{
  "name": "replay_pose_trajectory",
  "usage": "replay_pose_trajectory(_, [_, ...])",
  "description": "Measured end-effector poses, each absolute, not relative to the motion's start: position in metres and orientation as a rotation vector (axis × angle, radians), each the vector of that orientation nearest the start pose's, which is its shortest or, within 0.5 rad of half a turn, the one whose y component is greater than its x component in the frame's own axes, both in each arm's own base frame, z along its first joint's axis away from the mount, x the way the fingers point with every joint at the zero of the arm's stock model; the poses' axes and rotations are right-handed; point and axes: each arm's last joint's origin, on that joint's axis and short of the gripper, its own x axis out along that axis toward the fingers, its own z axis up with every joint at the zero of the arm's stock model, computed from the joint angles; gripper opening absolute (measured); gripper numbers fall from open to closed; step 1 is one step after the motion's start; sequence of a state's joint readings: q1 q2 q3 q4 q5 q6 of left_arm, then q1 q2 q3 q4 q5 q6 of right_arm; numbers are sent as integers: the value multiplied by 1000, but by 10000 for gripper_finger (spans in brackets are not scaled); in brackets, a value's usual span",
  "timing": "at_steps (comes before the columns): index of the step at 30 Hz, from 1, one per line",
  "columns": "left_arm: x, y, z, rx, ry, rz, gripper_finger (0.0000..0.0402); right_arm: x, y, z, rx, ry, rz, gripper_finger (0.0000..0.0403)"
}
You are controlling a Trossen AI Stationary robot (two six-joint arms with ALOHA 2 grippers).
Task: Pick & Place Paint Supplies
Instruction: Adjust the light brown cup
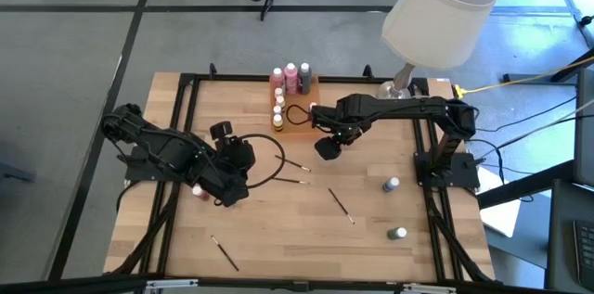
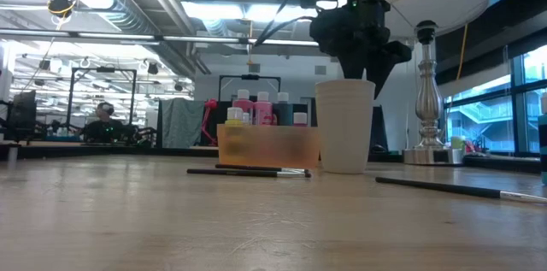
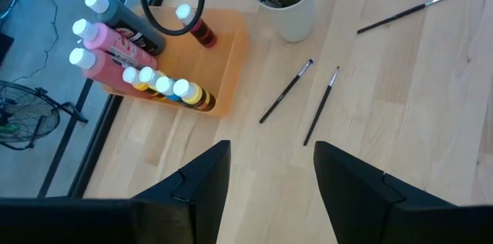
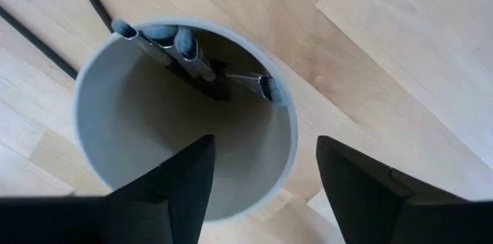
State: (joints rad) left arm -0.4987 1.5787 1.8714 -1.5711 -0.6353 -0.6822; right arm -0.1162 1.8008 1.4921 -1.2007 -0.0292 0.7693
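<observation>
An orange tray (image 1: 299, 116) at the far middle of the table holds several paint bottles (image 3: 115, 40), upright on their bases. Beside it stands a pale cup (image 2: 344, 126) with paintbrushes (image 4: 192, 59) inside, their ends leaning on its far wall. My right gripper (image 4: 266, 148) hangs open just above the cup's mouth, pointing down; whether it touches the rim cannot be told. My left gripper (image 3: 269, 152) is open and raised left of centre, tipped toward the tray. Several brushes (image 1: 341, 203) lie flat on the table. Two bottles (image 1: 391, 185) (image 1: 397, 234) stand at the right.
A lamp (image 1: 436, 6) stands at the far right corner, its shade over the table edge. A black cable loop (image 1: 269, 159) sticks out from my left arm's wrist. A small reddish bottle (image 1: 198, 189) sits under that arm. A black frame borders the table.
</observation>
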Motion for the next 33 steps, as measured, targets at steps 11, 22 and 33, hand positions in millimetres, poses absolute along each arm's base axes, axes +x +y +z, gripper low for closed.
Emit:
replay_pose_trajectory(11, [240, -115, 408, 65, 952, 456, 184, 336, -38, 247, 731, 1403, -653, 193])
replay_pose_trajectory(22, [237, -121, 409, 61, 933, 457, 184, 336, -38, 247, 735, 1404, -649, 193])
replay_pose_trajectory(33, [237, -121, 409, 51, 937, 454, 184, 336, -38, 247, 740, 1408, -650, 192])
